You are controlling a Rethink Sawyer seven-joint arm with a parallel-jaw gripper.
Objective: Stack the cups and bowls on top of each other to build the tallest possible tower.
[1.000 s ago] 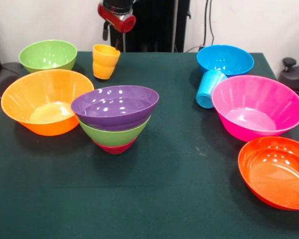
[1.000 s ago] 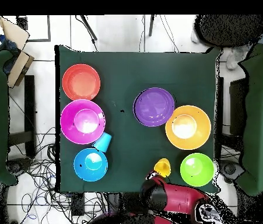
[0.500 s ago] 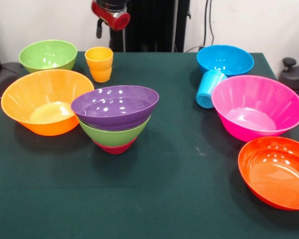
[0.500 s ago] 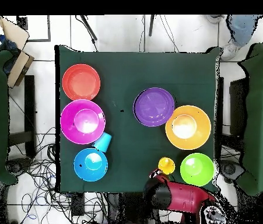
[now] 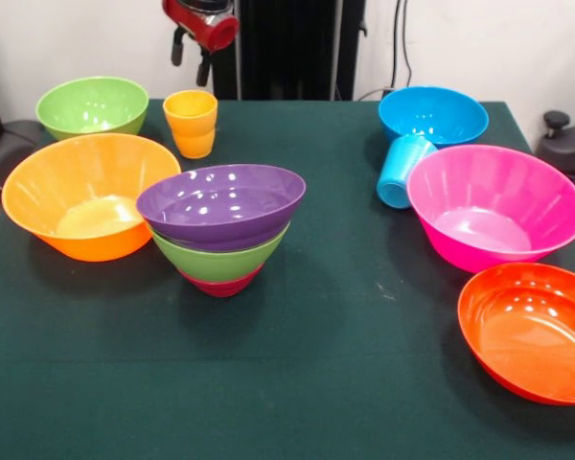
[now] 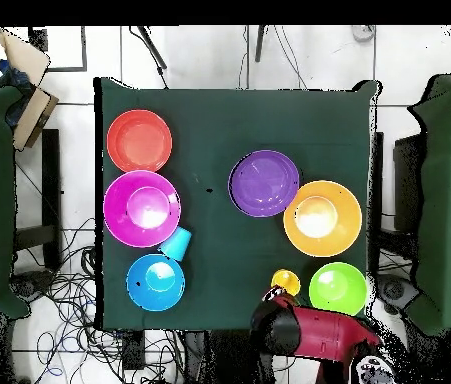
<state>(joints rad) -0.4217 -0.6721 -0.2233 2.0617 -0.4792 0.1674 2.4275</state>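
Note:
The tower (image 5: pixel 220 216) stands left of the table's middle: a purple bowl (image 6: pixel 264 183) nested on a green bowl (image 5: pixel 218 257) on a small crimson bowl (image 5: pixel 220 285). The yellow-orange cup (image 5: pixel 192 123) stands upright and alone at the far left, by the small green bowl (image 5: pixel 92 105); it also shows in the overhead view (image 6: pixel 285 282). The light blue cup (image 5: pixel 402 171) lies on its side between the blue bowl (image 5: pixel 432 115) and the pink bowl (image 5: pixel 494 203). My gripper (image 5: pixel 190 59) hangs open and empty above and behind the yellow-orange cup.
The large orange bowl (image 5: pixel 88 192) sits left of the tower. The red-orange bowl (image 5: pixel 532 331) is at the near right corner. The green cloth table (image 5: pixel 345 383) has bare room in the near middle. The red arm (image 6: pixel 314 332) lies over the table's edge in the overhead view.
The yellow-orange cup was tilted under the gripper and now stands upright on the table. The gripper has risen and drawn back to the left in the front view.

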